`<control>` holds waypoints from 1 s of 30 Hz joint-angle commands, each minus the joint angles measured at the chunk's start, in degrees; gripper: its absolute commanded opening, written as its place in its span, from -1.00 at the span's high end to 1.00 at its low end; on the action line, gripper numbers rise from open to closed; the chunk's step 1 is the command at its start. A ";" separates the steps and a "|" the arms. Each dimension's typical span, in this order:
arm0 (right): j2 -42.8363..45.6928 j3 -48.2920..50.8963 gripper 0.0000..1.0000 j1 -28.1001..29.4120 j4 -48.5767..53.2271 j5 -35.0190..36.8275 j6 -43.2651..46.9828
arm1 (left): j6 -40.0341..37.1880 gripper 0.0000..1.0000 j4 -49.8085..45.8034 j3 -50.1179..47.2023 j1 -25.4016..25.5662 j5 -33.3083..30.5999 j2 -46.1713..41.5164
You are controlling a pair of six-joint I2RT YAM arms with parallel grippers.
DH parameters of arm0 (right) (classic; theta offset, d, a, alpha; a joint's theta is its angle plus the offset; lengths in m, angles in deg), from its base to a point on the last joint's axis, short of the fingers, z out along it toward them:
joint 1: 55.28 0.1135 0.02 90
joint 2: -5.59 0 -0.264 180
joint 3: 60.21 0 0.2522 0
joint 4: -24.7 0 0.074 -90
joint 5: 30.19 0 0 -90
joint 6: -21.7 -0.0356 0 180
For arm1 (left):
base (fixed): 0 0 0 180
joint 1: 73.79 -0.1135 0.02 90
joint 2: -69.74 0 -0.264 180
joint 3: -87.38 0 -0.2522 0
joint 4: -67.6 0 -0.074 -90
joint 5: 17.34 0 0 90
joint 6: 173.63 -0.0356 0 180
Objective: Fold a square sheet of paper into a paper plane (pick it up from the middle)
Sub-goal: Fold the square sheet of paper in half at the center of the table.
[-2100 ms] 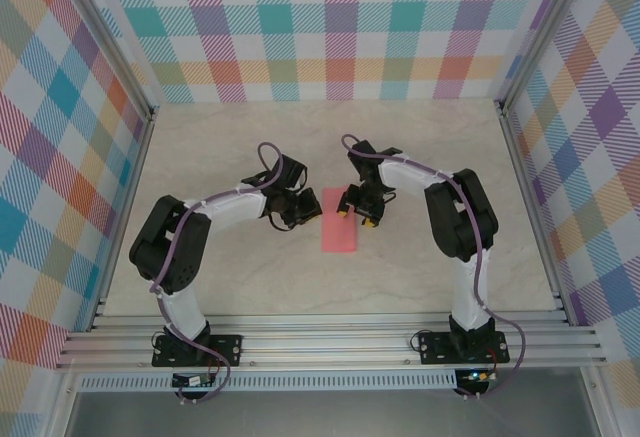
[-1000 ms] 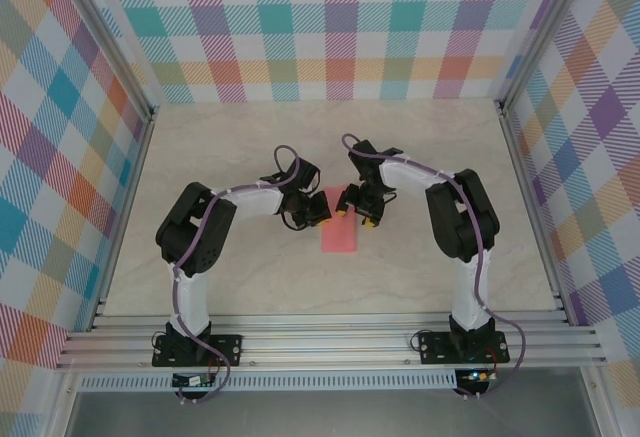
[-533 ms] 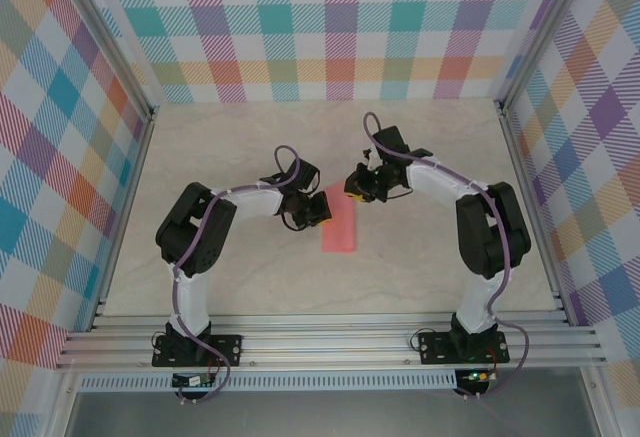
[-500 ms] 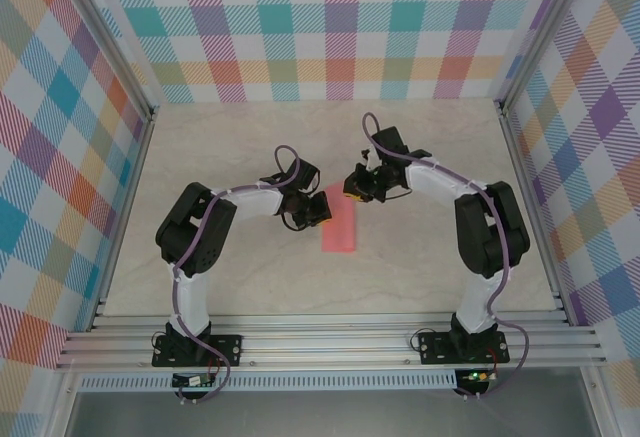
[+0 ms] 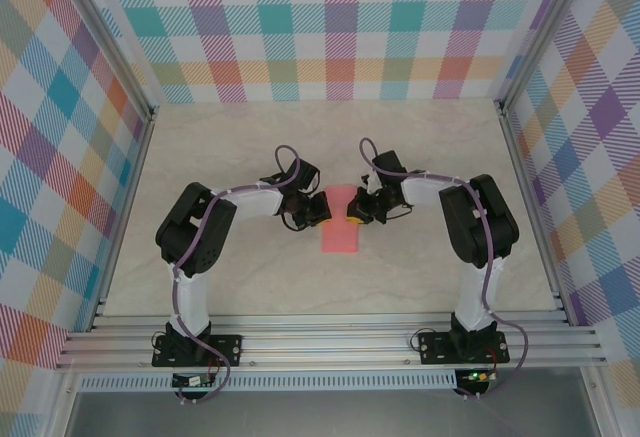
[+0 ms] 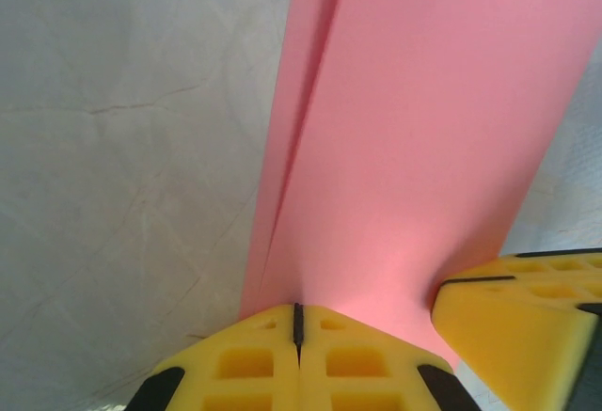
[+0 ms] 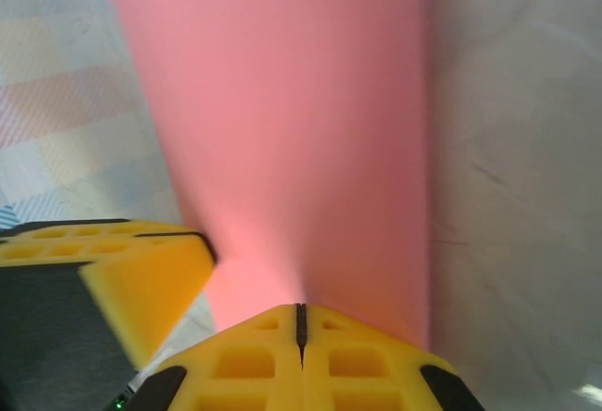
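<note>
The square sheet of paper (image 5: 340,232) lies as a narrow folded salmon-pink strip at the table's middle, with a long crease seen in the left wrist view (image 6: 414,129). My left gripper (image 5: 322,207) is shut, its tips set on the strip's far left edge (image 6: 298,312). From the other side my right gripper (image 5: 352,210) is shut too, tips down on the strip's far right part (image 7: 301,309). The pink sheet (image 7: 301,129) runs away from those tips. The paper seems pinched between both pairs of jaws. Each wrist view catches the other gripper's yellow finger (image 6: 517,317) (image 7: 122,279).
A pale marbled tabletop (image 5: 250,147) spreads round the strip. Checked walls (image 5: 340,27) close the back and both sides, with metal rails (image 5: 330,342) along the near edge.
My right gripper has shut on the strip's far right part, close to the left gripper. The left arm and the strip stay put.
</note>
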 commanded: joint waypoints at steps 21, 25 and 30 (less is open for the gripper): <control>4.64 8.69 0.86 -0.84 -14.00 -8.10 4.89 | -1.87 1.00 -3.15 -2.50 1.04 -1.55 4.23; 3.77 11.84 0.87 -0.81 -16.56 -7.61 4.16 | -1.91 1.00 -3.23 -2.68 1.04 -1.56 4.11; 2.31 14.11 0.86 -0.83 -17.68 -6.10 4.90 | -1.96 1.00 -3.13 -2.76 1.04 -1.29 4.32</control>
